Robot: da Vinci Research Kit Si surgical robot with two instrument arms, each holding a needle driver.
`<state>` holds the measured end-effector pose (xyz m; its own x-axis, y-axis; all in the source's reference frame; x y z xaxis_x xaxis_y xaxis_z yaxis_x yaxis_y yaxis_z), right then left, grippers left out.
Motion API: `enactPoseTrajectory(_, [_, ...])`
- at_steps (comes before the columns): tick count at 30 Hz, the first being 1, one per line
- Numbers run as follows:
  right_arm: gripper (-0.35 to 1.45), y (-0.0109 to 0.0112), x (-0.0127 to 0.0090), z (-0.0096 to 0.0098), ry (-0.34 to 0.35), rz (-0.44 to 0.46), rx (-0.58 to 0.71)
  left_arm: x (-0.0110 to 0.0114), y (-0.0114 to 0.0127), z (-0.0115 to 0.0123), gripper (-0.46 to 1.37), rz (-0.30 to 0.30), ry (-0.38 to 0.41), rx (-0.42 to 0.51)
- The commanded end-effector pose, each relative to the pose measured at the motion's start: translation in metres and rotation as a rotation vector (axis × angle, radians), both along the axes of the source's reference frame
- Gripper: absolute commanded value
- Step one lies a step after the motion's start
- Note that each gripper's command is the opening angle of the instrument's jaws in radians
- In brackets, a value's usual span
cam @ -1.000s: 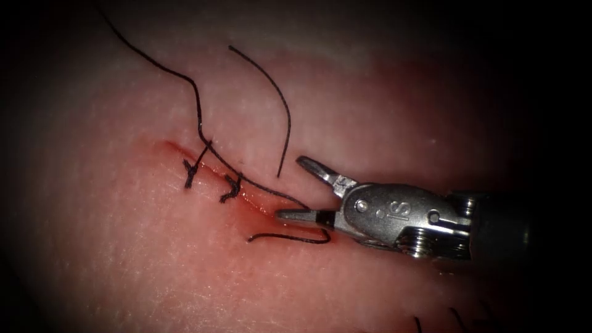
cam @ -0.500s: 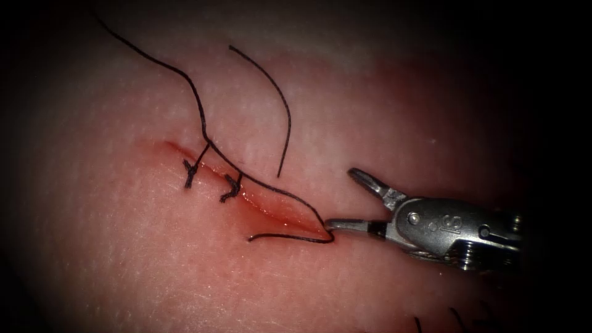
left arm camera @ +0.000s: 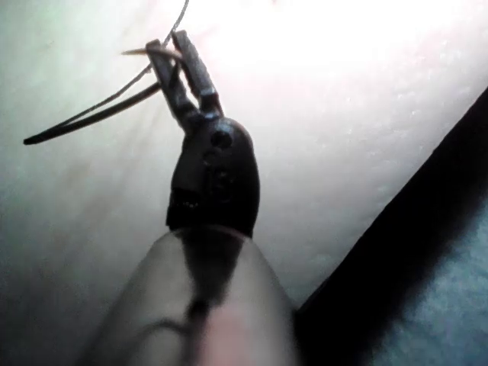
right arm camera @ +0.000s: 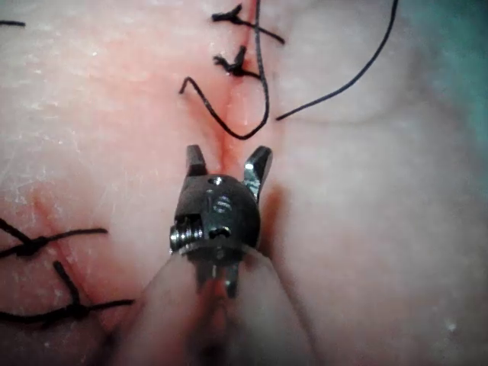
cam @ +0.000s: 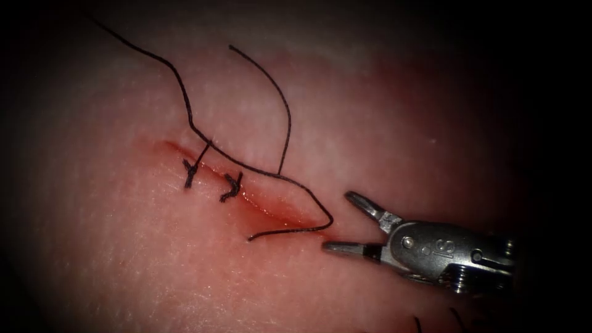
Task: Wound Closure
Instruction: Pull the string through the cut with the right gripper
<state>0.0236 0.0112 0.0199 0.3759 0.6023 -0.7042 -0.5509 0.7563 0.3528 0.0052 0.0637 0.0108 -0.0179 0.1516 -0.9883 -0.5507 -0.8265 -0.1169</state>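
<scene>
Since a second ago, the right claw (cam: 336, 225) has drawn back toward the right and slightly down, off the cut (cam: 246, 191), and the long thread (cam: 185, 105) has shifted with a wider bend over the tissue (cam: 123, 246).

Now the right claw sits just past the cut's right end, its jaws spread wide and holding nothing; one jaw lies flat toward the cut and the other angles upward. In the right wrist view the same claw (right arm camera: 227, 164) stands with its two jaws apart, one on each side of the cut's line, with the thread loop (right arm camera: 244, 130) just ahead of it.

The thread runs from the upper left across the tissue, passes along the cut, bends back at the cut's right end, and finishes in a short free tail (cam: 277, 233) on the cut's lower side. A second loose strand (cam: 280, 98) curves over the tissue above the cut. Two knotted stitches (cam: 209, 179) cross the cut's left part, and red fluid (cam: 277, 213) wets the open right part.

In the left wrist view the left claw (left arm camera: 174, 53) has its jaws slightly apart, with the needle (left arm camera: 91, 118) lying across and between them, clear of the tissue.
</scene>
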Motion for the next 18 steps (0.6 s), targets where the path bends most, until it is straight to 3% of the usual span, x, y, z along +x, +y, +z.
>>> enactPoseTrajectory(1, [1.13,-0.0003,0.0010,0.0000,0.028,0.005,0.032,-0.0003,0.0001,0.0002,-0.35,0.001,0.000,0.001])
enactPoseTrajectory(8, [0.87,-0.0007,0.0046,0.0005,0.091,0.023,0.105,-0.0011,0.0001,0.0002,-0.35,0.000,-0.007,-0.006])
enactPoseTrajectory(18, [0.70,-0.0011,0.0069,0.0014,0.127,0.028,0.140,-0.0011,0.0000,0.0002,-0.35,-0.002,-0.014,-0.002])
